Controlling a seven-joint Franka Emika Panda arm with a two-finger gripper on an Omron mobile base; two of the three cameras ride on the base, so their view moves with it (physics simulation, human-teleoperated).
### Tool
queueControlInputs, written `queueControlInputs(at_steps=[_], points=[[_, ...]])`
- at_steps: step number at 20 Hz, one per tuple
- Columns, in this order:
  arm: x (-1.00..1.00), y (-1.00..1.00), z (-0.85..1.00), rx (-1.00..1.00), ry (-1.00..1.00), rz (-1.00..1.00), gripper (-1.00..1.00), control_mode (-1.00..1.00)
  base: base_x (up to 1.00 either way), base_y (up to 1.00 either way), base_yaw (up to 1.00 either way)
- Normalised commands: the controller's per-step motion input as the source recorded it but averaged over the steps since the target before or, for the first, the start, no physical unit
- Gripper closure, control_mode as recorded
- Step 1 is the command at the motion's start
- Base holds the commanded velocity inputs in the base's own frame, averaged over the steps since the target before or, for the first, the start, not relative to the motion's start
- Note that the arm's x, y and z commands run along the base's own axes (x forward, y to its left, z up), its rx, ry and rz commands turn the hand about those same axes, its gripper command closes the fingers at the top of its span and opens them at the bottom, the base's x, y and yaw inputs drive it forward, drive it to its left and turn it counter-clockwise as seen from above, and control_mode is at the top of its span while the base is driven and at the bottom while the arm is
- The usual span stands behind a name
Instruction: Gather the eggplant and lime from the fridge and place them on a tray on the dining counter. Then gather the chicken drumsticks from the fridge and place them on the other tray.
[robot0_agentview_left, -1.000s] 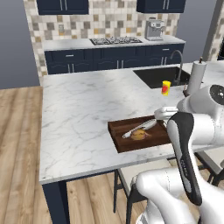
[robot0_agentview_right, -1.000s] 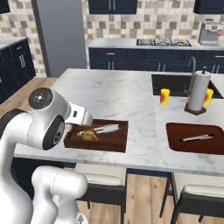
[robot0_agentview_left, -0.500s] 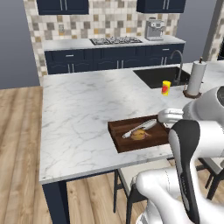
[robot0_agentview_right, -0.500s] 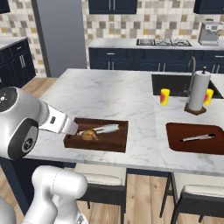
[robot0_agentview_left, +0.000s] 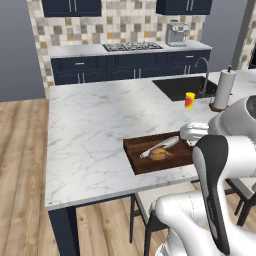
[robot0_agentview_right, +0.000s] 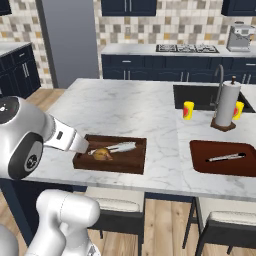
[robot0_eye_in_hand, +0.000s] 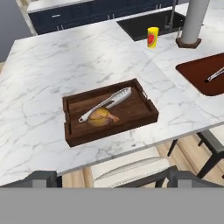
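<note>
Drumstick (robot0_eye_in_hand: 101, 117) sits in tray (robot0_eye_in_hand: 76, 133) beside tongs (robot0_eye_in_hand: 107, 103); gripper (robot0_eye_in_hand: 109, 177) at 6 o'clock, jaws wide, empty; I judge next is fridge

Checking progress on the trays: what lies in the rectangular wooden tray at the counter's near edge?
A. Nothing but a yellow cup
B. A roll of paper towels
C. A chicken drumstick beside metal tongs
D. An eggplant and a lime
C: the hand view shows the wooden tray holding a browned chicken drumstick with silver tongs lying right beside it.
</note>
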Motion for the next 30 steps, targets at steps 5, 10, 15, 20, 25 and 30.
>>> queueControlInputs(at_steps=[5, 10, 15, 20, 25, 30], points=[[0.0, 0.0, 0.0, 0.0, 0.0, 0.0, -1.0, 1.0, -0.2, -0.12, 0.03], [0.0, 0.0, 0.0, 0.0, 0.0, 0.0, -1.0, 1.0, -0.62, -0.7, 0.1], [0.0, 0.0, 0.0, 0.0, 0.0, 0.0, -1.0, 1.0, -1.0, -0.73, -0.22], [0.0, 0.0, 0.0, 0.0, 0.0, 0.0, -1.0, 1.0, -0.62, -0.37, -0.67], [0.0, 0.0, 0.0, 0.0, 0.0, 0.0, -1.0, 1.0, -0.12, 0.0, -0.95], [0.0, 0.0, 0.0, 0.0, 0.0, 0.0, -1.0, 1.0, -0.03, -0.13, -0.84]])
